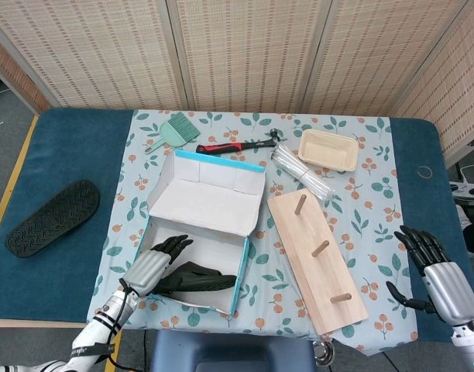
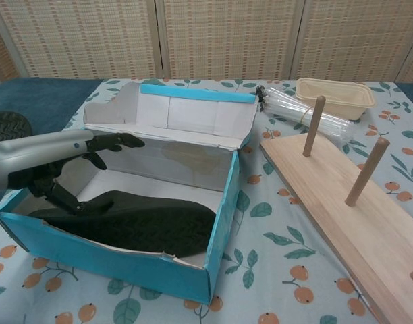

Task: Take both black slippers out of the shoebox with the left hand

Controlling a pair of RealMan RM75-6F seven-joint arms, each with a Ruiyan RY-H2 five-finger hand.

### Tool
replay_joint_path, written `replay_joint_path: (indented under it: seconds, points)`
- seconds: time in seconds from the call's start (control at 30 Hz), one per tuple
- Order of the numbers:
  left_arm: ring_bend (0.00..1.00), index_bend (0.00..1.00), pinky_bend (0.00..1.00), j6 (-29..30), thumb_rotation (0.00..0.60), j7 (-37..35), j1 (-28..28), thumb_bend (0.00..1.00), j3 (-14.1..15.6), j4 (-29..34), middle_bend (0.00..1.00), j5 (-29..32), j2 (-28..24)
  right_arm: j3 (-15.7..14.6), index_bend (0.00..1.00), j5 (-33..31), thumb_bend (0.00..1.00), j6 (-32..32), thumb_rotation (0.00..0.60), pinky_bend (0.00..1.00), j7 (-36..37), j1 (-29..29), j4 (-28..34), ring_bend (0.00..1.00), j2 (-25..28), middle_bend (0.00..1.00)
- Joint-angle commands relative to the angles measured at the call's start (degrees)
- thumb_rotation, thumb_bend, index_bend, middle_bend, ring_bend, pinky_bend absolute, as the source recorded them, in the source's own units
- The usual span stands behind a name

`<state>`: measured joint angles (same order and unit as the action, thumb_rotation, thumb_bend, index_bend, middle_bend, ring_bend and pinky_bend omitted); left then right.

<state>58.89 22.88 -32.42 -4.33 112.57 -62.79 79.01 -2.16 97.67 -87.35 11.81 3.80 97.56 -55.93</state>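
— Where's the slipper?

— One slipper [image 2: 135, 226] lies in the shoebox [image 1: 193, 298], at its near end, on its side, sole facing the chest camera. The other slipper [image 1: 53, 218] is already out, lying sole up on the blue table [image 1: 74, 147] well left of the box.

— And your left hand?

— My left hand [image 1: 153, 265] is over the box's left wall, reaching in above the slipper's left end. Its fingers [image 2: 115, 141] are spread and I'm holding nothing. In the chest view the thumb reaches down to the slipper's edge; I can't tell whether it touches.

— Right hand?

— The right hand [image 1: 440, 271] hovers at the table's far right edge, fingers apart, empty.

— What's around the box?

— Its lid stands open at the back. To the right lies a wooden board [image 1: 315, 260] with three upright pegs. Behind the box are a green brush [image 1: 172, 131], a hammer [image 1: 235, 145] with a red and black handle, a bundle of clear tubes [image 1: 302, 175] and a beige tray [image 1: 328, 149]. All of it sits on a floral cloth [image 1: 370, 215].
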Motion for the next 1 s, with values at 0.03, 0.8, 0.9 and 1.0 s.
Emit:
replay_joint_path:
  seconds: [0.03,0.8,0.9,1.0]
  points:
    - [0.0,0.0,0.19,0.9,0.6,-0.1,-0.2,0.36,-0.5,1.1,0.0,0.1,-0.1,-0.2,0.0,0.4,0.27,0.1,0.433,0.0,-0.1,0.0,0.1,0.0,0.0,0.0]
    - [0.0,0.0,0.2,0.3,0.6,5.9,-3.1,0.36,2.8,-1.5,0.0,1.8,3.0,-0.7,0.0,1.3,0.27,-0.4,0.433,0.0,0.7,0.0,-0.1,0.0,0.3,0.0]
    - [0.0,0.06,0.2,0.8,0.6,10.7,-3.8,0.36,4.0,-1.8,0.0,3.6,3.1,-0.6,0.0,1.1,0.27,-0.5,0.433,0.0,0.8,0.0,-0.1,0.0,0.3,0.0]
    - [0.0,0.17,0.2,1.0,0.6,13.4,-4.4,0.37,4.6,-0.8,0.03,5.8,3.1,-0.6,0.0,0.9,0.27,-0.4,0.433,0.0,0.7,0.0,-0.1,0.0,0.3,0.0]
